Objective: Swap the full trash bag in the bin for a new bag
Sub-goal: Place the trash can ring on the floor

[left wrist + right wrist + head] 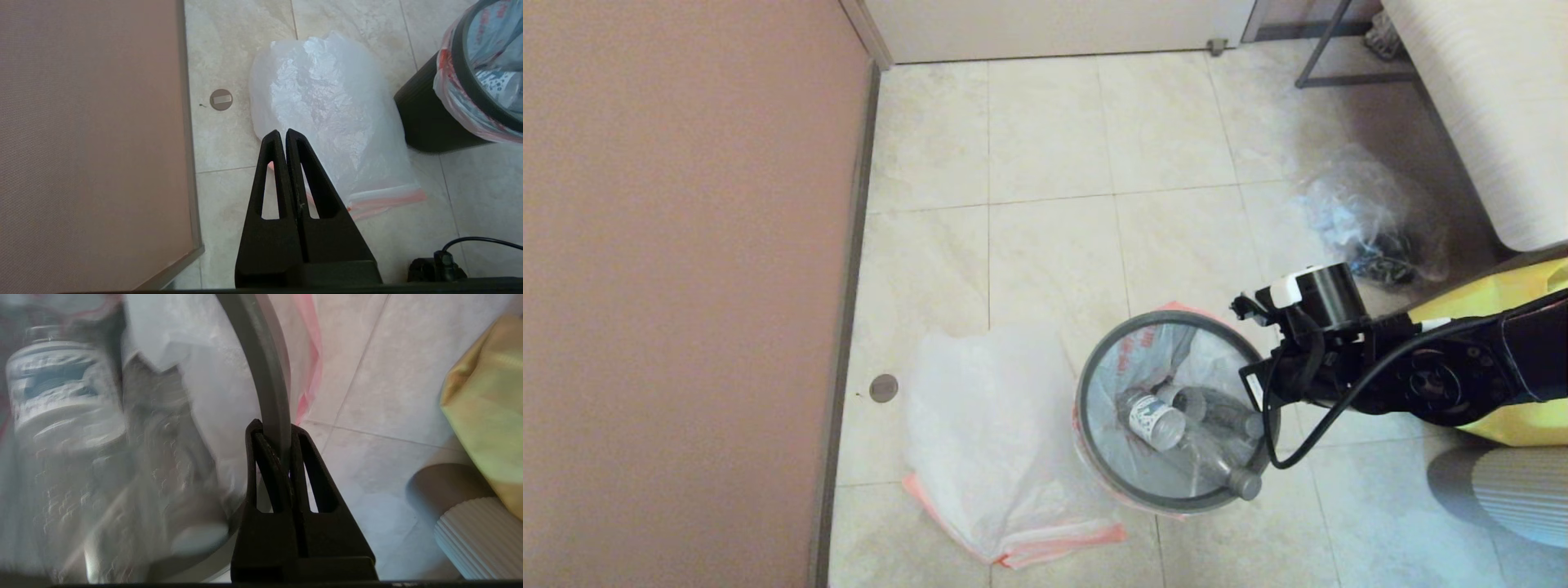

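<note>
The bin [1094, 478], a small black pail [425, 122], stands on the tiled floor with a grey hoop [1085, 425] as its rim. The full trash bag [1152, 359] lines it, pink-orange hem folded over the outside, and clear bottles [1156, 420] lie inside. My right gripper [276, 430] is shut on the hoop [261, 367] at the bin's right side [1262, 392]. The new bag [988, 433] lies flat on the floor left of the bin, its pink hem toward me. My left gripper [282, 134] hangs short of that bag [327, 106], shut and empty.
A pink wall [686, 286] runs along the left, with a round floor cap [883, 388] beside it. A clear bag with dark scraps [1372, 220] lies at the far right. A yellow fabric bag [1503, 294] and a white ribbed object [1511, 490] sit close behind my right arm.
</note>
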Controlling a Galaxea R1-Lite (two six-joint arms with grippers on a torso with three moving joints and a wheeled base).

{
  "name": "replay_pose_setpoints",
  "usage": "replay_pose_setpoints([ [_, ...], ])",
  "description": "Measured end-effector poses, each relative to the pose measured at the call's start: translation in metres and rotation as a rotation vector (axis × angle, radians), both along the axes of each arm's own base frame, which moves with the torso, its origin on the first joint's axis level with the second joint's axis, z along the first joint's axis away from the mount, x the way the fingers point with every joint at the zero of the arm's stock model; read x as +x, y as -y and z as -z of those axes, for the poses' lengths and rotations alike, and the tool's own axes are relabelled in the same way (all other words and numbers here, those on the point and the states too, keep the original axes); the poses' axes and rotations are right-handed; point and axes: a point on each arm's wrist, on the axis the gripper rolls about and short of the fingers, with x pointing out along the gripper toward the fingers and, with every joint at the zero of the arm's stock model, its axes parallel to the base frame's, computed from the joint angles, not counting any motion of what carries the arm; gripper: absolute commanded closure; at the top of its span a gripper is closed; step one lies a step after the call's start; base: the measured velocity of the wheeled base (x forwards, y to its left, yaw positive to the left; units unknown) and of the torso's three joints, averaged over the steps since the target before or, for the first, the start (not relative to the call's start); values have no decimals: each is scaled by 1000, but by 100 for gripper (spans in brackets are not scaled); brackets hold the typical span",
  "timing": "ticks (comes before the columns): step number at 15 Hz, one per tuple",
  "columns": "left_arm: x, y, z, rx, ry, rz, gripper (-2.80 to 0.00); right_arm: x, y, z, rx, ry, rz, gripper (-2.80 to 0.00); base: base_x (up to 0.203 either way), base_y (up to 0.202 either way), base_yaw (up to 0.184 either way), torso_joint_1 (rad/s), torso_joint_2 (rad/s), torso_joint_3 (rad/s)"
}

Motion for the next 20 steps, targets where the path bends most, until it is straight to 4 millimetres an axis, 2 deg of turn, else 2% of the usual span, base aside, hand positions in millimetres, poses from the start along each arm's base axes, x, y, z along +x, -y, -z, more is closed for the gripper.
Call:
replay_pose_setpoints([
  [7, 0, 0, 0, 0, 1, 0, 0, -30, -2, -12, -28, -22, -22, 0, 0, 0, 0, 0, 0, 0],
  [13, 0, 0, 0, 0, 0, 0, 0, -83, -15, -35, 43, -75, -68, 0, 0, 0, 0, 0, 0, 0],
  [20, 0, 0, 0, 0, 1, 0, 0, -131, 1, -70, 129, -69, -86, 0, 0, 0, 0, 0, 0, 0],
])
